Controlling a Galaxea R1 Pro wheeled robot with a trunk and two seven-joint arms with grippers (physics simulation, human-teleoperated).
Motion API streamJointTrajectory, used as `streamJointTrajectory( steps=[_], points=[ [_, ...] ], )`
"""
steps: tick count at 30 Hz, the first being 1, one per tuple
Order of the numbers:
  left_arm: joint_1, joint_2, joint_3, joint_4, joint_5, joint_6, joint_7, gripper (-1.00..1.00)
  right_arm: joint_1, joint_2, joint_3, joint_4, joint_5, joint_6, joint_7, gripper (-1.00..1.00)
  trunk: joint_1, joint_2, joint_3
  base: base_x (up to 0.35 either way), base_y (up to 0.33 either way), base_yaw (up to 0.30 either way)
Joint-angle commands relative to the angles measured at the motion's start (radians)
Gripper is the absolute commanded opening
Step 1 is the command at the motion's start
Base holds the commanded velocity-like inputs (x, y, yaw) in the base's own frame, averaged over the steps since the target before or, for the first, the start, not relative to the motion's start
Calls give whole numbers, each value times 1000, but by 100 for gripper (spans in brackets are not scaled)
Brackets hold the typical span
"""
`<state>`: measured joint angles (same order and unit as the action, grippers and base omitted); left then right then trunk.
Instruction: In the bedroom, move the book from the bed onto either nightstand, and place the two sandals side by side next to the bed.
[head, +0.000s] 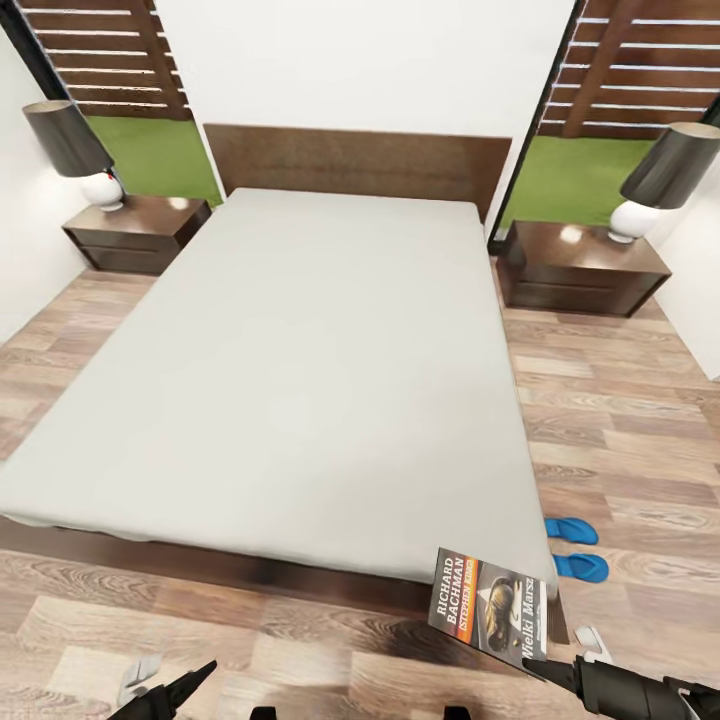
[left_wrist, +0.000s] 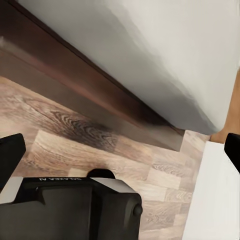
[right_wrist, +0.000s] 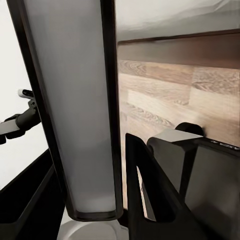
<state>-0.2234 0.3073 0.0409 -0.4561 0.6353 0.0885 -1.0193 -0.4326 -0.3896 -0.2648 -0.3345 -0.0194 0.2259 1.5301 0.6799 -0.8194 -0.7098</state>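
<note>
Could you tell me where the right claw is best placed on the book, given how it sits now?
The book is already pinched by the right claw at its lower edge, hanging past the bed's foot corner. It is thick, but clamping cover to cover across an edge, coming from the floor side as now, suits it; the claw already grips it at the spine edge.

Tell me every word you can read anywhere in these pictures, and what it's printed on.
"RICHARD BACHMAN": white letters on the cover of the book, head view.
"STEPHEN KING": on the orange band of that cover.
"Wielki Marsz": along the cover's other edge; smaller print beside it is too small to read.
Lettering on the black casing in the left wrist view is upside down and too blurred to read.
</note>
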Motion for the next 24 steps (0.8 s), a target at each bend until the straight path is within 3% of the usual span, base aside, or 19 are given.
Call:
streamJointTrajectory(
  steps=[1,19,22,23,24],
  points=[
    [-1,0,1,0,5,9,-4,100,0,0,-2,0,0,11,4,-100,0,-1,-1,0,0,268],
    [-1,-1,1,0,4,8,-1,100,0,0,-2,0,-1,12,2,-100,0,-1,-6,0,0,278],
    [-1,-1,1,0,4,1,46,100,0,0,-2,0,-1,12,1,-100,0,-1,-7,0,0,284],
    [-1,-1,0,0,3,-9,83,100,0,0,-2,0,-1,12,1,-100,0,-1,-8,0,0,284],
    [-1,-2,-7,-1,-9,-34,174,100,0,0,-3,0,-1,12,1,-100,0,-1,-8,0,0,284]
  ],
)
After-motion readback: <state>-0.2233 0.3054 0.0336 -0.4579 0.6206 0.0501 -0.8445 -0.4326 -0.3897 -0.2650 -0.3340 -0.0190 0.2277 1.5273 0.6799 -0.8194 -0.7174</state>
